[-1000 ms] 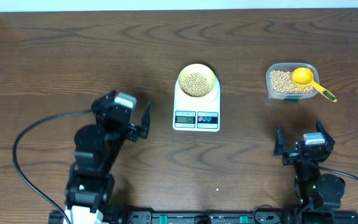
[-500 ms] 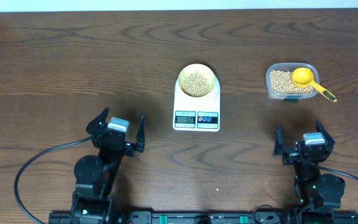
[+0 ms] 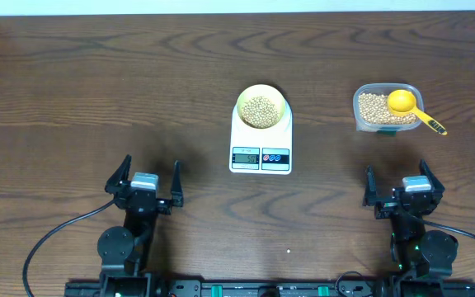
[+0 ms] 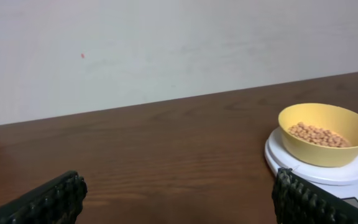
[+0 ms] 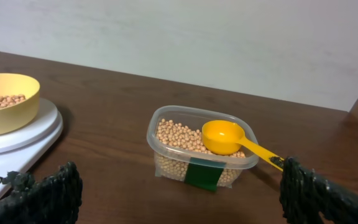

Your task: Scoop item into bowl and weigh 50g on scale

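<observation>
- We see one clear tub (image 3: 358,99) at the back right of the brown table (image 3: 97,74). It is full of tan beans (image 3: 374,107).
- One yellow scoop (image 3: 402,101) lies on those beans. Its handle sticks out over the tub's edge.
- One white scale (image 3: 261,144) stands in the middle, well apart from the tub.
- One pale yellow bowl (image 3: 261,89) sits on the scale's round top. There are more beans in it, too many for us to count.
- We count two grippers. The left gripper (image 3: 151,162) is left of the scale, nearer the front. Its fingers are wide apart and hold nothing.
- The right gripper (image 3: 396,171) is in front of the tub. Its fingers are wide apart too, and hold nothing.
- We count two black cables (image 3: 56,233), one by each arm.
</observation>
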Tool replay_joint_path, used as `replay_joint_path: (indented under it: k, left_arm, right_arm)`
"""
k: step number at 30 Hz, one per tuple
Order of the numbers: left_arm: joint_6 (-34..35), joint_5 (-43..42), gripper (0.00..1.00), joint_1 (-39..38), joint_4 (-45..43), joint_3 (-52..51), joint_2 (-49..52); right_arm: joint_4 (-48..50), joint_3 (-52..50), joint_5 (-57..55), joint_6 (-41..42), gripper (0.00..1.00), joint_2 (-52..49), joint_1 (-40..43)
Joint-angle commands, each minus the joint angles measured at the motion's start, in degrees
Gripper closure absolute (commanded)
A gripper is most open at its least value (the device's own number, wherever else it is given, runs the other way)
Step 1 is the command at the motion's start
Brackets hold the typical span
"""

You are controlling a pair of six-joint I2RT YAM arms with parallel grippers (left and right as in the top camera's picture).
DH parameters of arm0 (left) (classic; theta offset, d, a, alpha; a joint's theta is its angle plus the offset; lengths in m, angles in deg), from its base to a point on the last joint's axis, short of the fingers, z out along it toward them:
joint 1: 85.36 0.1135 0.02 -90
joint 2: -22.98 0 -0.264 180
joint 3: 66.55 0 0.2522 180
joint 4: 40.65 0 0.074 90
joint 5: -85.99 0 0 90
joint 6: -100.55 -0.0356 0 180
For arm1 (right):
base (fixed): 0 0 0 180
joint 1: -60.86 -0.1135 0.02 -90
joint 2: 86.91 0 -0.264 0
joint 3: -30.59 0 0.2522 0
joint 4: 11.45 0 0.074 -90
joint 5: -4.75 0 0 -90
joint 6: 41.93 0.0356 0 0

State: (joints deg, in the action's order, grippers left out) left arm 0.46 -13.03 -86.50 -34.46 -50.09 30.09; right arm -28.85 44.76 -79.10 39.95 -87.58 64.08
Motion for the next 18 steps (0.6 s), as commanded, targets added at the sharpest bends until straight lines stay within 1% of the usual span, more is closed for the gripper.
replay_joint_path:
  k: [1, 6, 9, 14, 18]
  left_arm:
    - [0.79, 0.31, 0.02, 1.51, -0.24, -2.27, -3.48]
    - [0.76, 0.28, 0.02, 2.97, 3.5, -2.47, -7.1]
    - [0.74, 0.31, 0.02, 3.74, 4.46, -2.47, -7.06]
    - [0.76, 0.28, 0.02, 3.98, 10.43, -2.47, -7.06]
    - [0.98, 0.94, 0.03, 3.98, 11.04, -2.47, -7.06]
  right_arm:
    - [-0.24, -0.09, -0.22, 0.61, 0.01, 0.39, -0.33]
    - [-0.24, -0.09, -0.22, 0.59, 0.01, 0.39, -0.33]
    - [-0.24, -0.09, -0.22, 0.61, 0.01, 0.39, -0.33]
    - [-0.24, -0.09, -0.22, 0.59, 0.01, 0.39, -0.33]
    - [-0.24, -0.09, -0.22, 0.59, 0.01, 0.39, -0.33]
